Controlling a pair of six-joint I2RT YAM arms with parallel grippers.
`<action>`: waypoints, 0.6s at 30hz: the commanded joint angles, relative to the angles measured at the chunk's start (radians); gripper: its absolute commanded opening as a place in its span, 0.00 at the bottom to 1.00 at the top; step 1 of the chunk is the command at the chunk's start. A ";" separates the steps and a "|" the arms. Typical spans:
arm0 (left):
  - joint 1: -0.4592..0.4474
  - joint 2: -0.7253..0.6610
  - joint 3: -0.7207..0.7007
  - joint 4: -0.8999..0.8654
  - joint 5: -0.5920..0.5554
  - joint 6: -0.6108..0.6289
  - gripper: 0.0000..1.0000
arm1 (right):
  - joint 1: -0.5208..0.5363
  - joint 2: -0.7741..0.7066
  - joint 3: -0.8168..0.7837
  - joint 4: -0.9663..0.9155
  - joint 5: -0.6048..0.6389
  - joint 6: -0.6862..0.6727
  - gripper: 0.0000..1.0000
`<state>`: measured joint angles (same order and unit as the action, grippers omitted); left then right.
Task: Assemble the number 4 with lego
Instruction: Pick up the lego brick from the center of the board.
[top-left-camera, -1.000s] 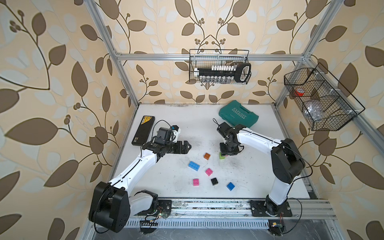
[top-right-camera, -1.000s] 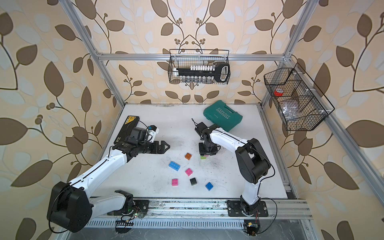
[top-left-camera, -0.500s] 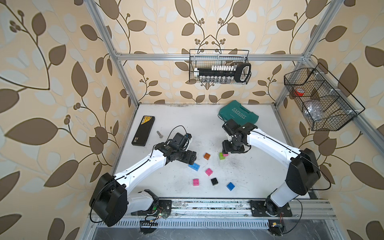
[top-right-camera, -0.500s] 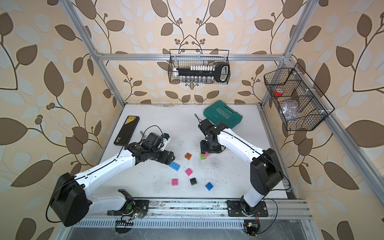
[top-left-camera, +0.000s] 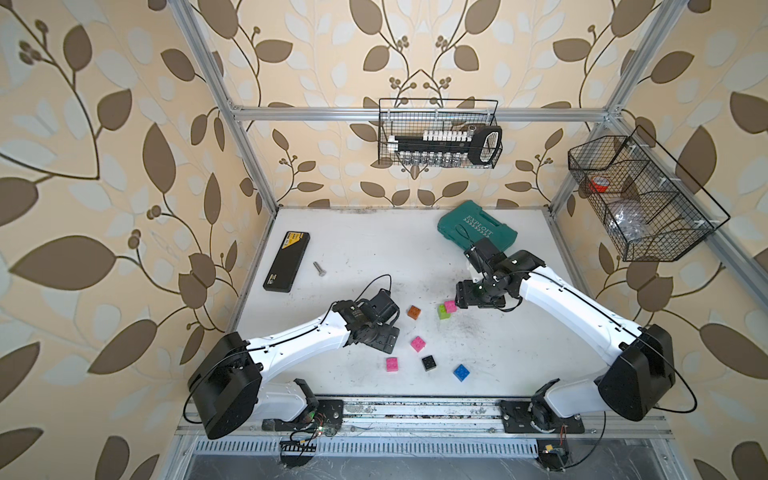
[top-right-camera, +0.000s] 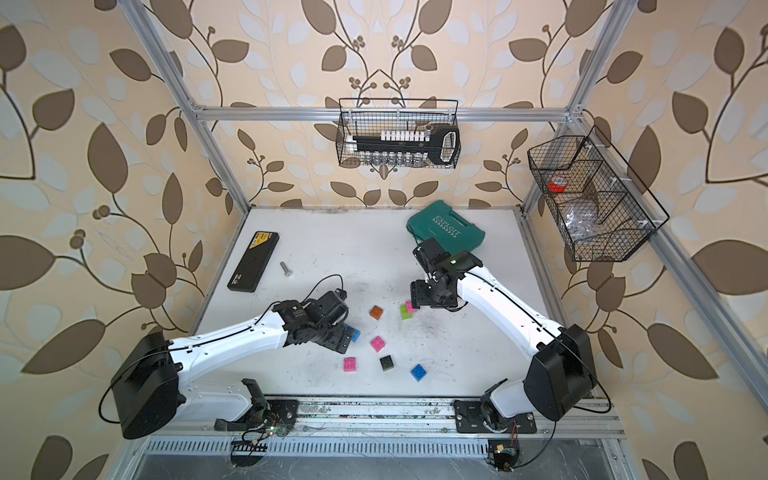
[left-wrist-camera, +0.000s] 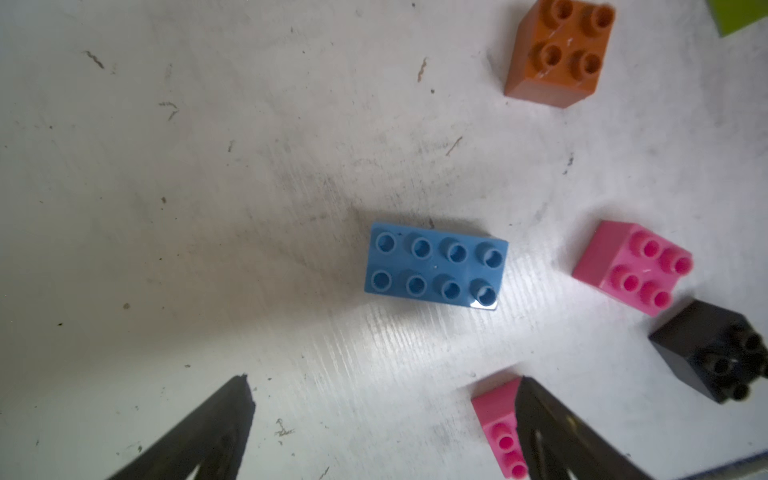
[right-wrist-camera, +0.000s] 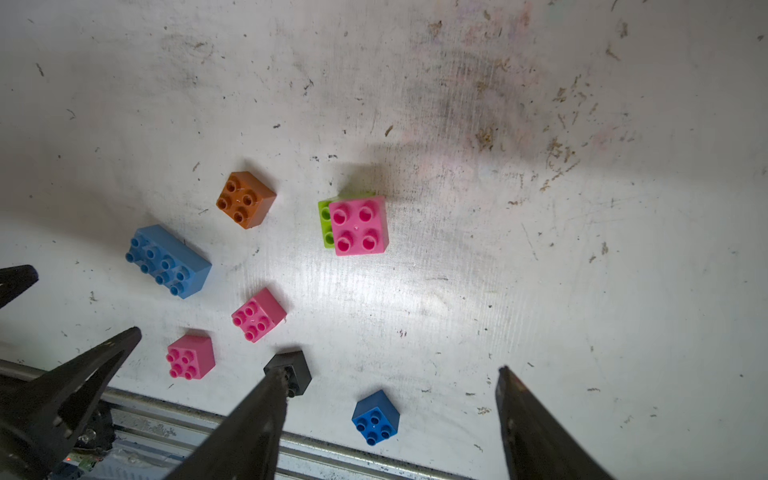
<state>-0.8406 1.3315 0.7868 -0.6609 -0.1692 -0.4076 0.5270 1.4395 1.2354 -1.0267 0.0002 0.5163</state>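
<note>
While the left gripper (left-wrist-camera: 382, 380) hovers with jaws spread wide and empty, the long blue brick (left-wrist-camera: 436, 266) lies flat on the table (left-wrist-camera: 208, 166) just ahead of it (long axis parallel to the jaws' closing line); the right gripper (right-wrist-camera: 392, 372), likewise open and empty, stands well apart.

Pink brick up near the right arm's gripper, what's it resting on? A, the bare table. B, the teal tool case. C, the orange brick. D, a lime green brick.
D: in the right wrist view the pink brick sits stacked over a lime green brick, whose studs peek out along one side.
</note>
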 joint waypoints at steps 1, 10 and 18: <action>-0.051 0.067 0.049 -0.088 -0.124 -0.090 0.99 | -0.015 -0.034 -0.013 -0.001 0.007 -0.021 0.77; -0.086 0.174 0.066 -0.030 -0.143 -0.117 0.99 | -0.060 -0.093 -0.050 0.013 0.006 -0.030 0.83; -0.086 0.237 0.106 0.097 -0.126 -0.069 0.99 | -0.074 -0.107 -0.049 0.011 0.011 -0.033 0.85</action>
<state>-0.9176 1.5597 0.8516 -0.6239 -0.2874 -0.4953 0.4610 1.3510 1.2022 -1.0168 0.0002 0.4931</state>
